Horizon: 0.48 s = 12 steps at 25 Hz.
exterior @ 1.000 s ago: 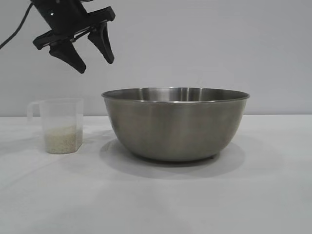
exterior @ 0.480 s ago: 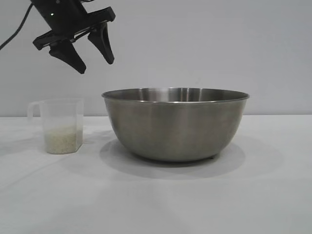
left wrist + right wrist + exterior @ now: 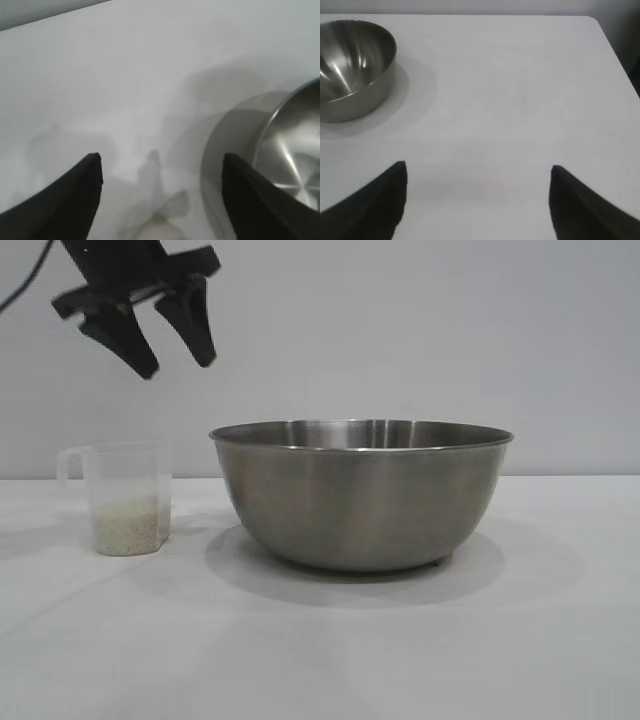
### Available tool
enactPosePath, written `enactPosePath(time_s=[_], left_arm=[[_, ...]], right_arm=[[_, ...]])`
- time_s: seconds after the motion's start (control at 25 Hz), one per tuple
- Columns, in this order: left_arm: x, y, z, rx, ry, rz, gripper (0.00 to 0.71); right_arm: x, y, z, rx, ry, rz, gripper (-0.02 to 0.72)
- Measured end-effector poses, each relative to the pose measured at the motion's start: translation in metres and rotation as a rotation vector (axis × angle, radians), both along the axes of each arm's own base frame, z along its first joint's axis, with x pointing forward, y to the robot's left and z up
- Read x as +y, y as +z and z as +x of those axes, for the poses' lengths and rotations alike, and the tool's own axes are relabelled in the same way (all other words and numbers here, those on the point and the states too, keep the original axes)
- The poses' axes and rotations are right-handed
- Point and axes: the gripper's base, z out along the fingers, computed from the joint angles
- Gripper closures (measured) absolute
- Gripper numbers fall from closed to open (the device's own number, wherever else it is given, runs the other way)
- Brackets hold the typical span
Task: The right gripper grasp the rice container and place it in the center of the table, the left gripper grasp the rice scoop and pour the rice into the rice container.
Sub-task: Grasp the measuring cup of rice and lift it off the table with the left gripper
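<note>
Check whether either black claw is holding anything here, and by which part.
Nothing is held. The left gripper hangs open above the clear plastic rice scoop; the right gripper is open over bare white table, apart from the steel rice container.

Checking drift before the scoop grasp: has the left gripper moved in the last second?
Yes. The left gripper has risen and shifted left, farther above the rice scoop, which stays put.
</note>
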Motion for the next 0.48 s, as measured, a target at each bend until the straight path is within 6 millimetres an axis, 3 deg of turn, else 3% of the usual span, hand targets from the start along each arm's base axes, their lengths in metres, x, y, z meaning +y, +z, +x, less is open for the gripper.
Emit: enactPosePath(time_s=[0.48], left_arm=[[0.013,0.041,-0.052,0.153,0.024,0.025,0.228]], right_arm=[[0.0,0.0,0.0,-0.001,0.001,0.002,0.202]])
